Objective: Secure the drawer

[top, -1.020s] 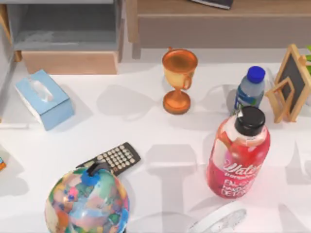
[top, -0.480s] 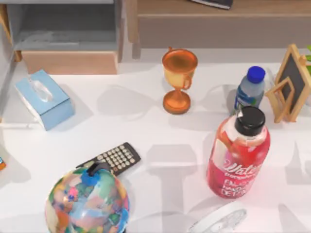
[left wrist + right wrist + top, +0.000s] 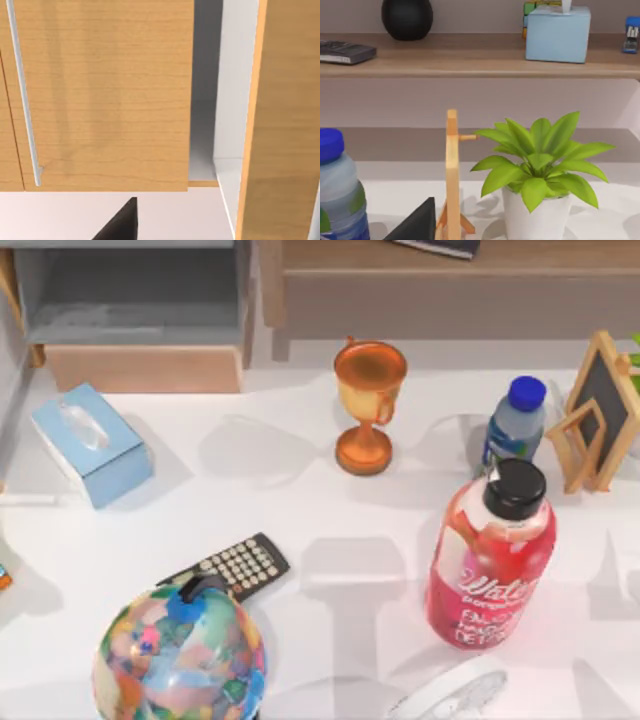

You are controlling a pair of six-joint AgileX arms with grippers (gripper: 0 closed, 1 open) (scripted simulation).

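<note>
The drawer (image 3: 145, 368) stands pulled out at the table's back left in the top view, its grey floor and inner walls in sight behind a plain light tan front. In the left wrist view a dark part of my left gripper (image 3: 120, 224) sits low before a light wooden panel (image 3: 105, 95) with a slim silver handle (image 3: 22, 95); a gap with pale walls lies beside that panel. A dark part of my right gripper (image 3: 415, 225) shows in the right wrist view, near a wooden easel (image 3: 452, 175).
A blue tissue box (image 3: 90, 443) lies just in front of the drawer. A copper trophy (image 3: 368, 405), a remote (image 3: 232, 566), a globe (image 3: 180, 655), a red bottle (image 3: 492, 560), a water bottle (image 3: 515, 425) and a chalkboard easel (image 3: 600, 410) crowd the table. A brown shelf unit (image 3: 450, 285) runs along the back.
A shadow at the table's left edge has shifted slightly. The drawer and the objects on the table have not moved.
</note>
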